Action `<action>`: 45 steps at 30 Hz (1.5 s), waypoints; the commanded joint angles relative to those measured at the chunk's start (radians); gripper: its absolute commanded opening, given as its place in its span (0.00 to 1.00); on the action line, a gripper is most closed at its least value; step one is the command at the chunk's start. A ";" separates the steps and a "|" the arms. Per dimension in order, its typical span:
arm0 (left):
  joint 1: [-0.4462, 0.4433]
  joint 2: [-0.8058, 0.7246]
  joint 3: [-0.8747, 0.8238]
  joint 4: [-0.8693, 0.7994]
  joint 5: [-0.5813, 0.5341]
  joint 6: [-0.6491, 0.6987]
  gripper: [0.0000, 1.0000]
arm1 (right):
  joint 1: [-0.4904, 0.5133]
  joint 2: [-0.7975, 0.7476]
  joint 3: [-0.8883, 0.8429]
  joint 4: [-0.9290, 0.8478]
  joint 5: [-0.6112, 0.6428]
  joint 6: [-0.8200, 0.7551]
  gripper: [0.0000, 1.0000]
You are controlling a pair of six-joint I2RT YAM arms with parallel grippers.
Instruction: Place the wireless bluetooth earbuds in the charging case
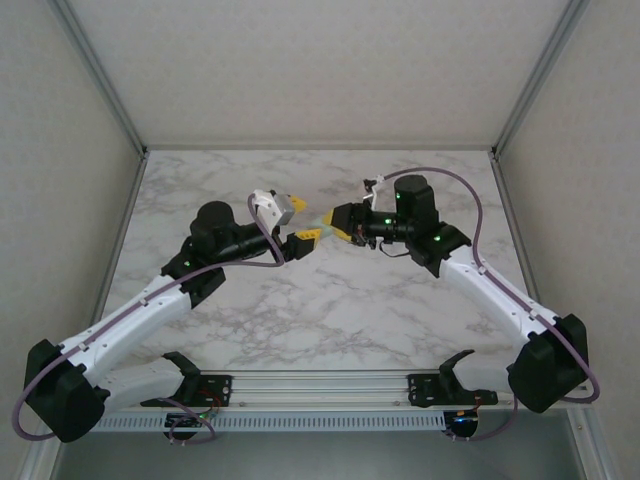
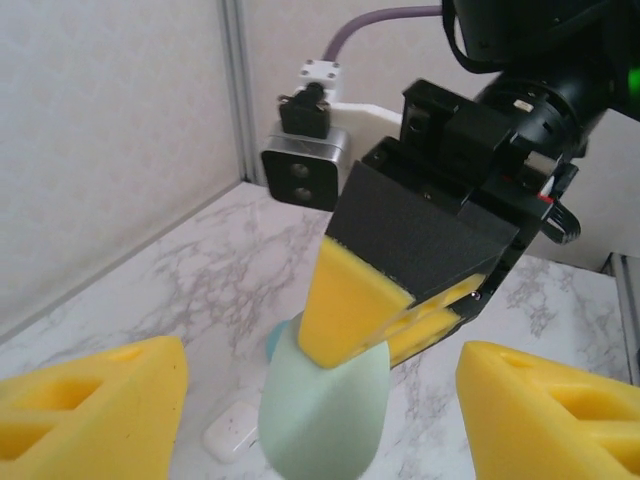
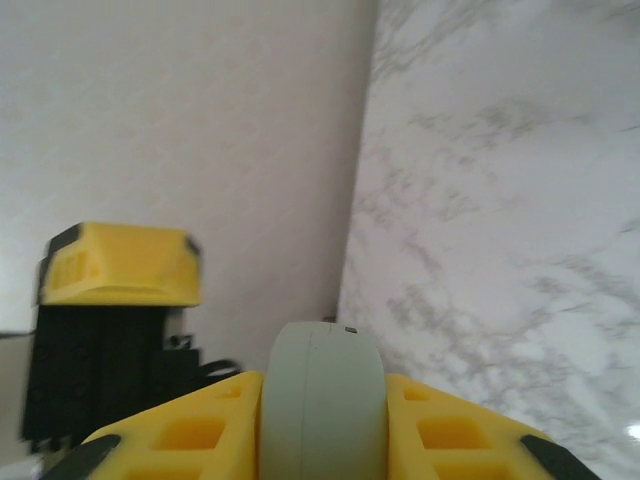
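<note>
Evidently this is a mid-air meeting: the right fingers [image 2: 350,300] are clamped on a mint-green case [image 2: 320,410], holding it out above the surface [image 2: 190,290]. The left fingers [image 2: 95,405] stand released on either side of it, touching nothing. My guess is that one arm steadies the case so the other can work on it. A small white piece [image 2: 232,432] lies on the marble below — earbud or another case, too small to tell. Pale wall panels [image 2: 100,150] close in the grey-veined surface on three sides.
</note>
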 commanded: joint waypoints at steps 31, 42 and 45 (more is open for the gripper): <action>-0.004 -0.146 -0.074 -0.094 -0.334 -0.045 1.00 | -0.029 0.432 -0.304 0.292 0.203 -0.091 0.35; -0.003 -0.134 -0.077 -0.086 -0.350 -0.039 1.00 | -0.031 0.273 -0.197 -0.125 0.446 -0.234 0.57; 0.000 -0.133 -0.083 -0.099 -0.412 -0.046 1.00 | -0.031 0.154 -0.142 -0.315 0.666 -0.291 0.58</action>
